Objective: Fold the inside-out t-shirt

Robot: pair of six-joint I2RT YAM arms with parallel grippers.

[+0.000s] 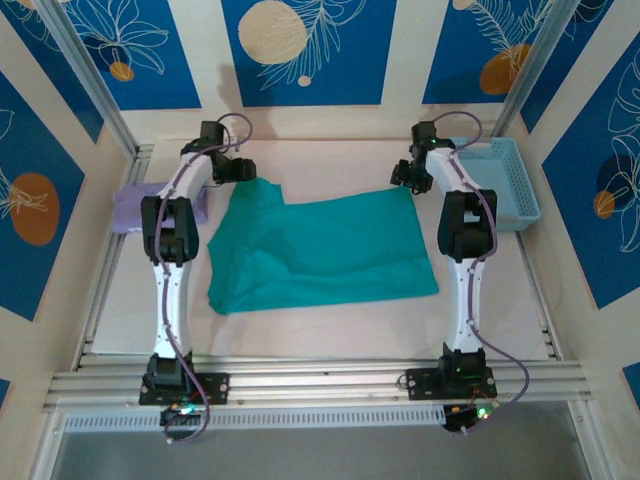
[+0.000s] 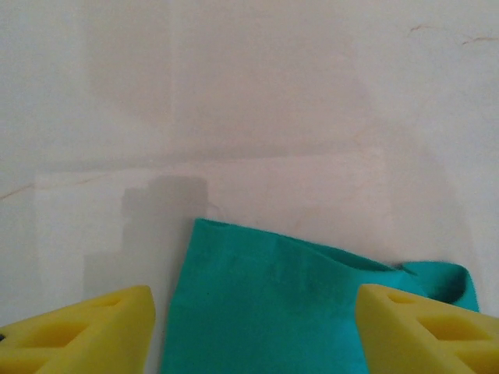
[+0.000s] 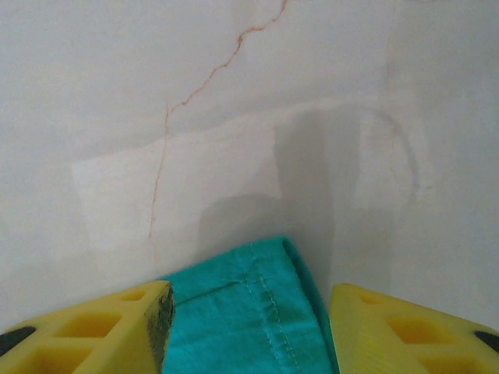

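- I judged the fold to be at an early step. The teal-green cotton t-shirt [image 1: 320,250] lay flat in the middle of the white table [image 1: 330,325], its left part creased and doubled over, and both arms reached to its far edge.
- The left gripper [image 1: 240,168] sat over the far left corner. In the left wrist view its yellow jaws stood wide apart with nothing held, and the shirt's corner [image 2: 261,273] lay on the table between them.
- The right gripper [image 1: 405,175] sat over the far right corner, also spread wide and holding nothing. The stitched hem corner [image 3: 249,280] lay between its jaws.
- As I read it, the next move called for both grippers to drop, pinch their corners through every layer, then lift together and carry the far edge evenly toward the near one.
- The lavender folded shirt [image 1: 130,208] at the left and the pale blue plastic basket [image 1: 510,180] at the right both lay apart from the t-shirt.
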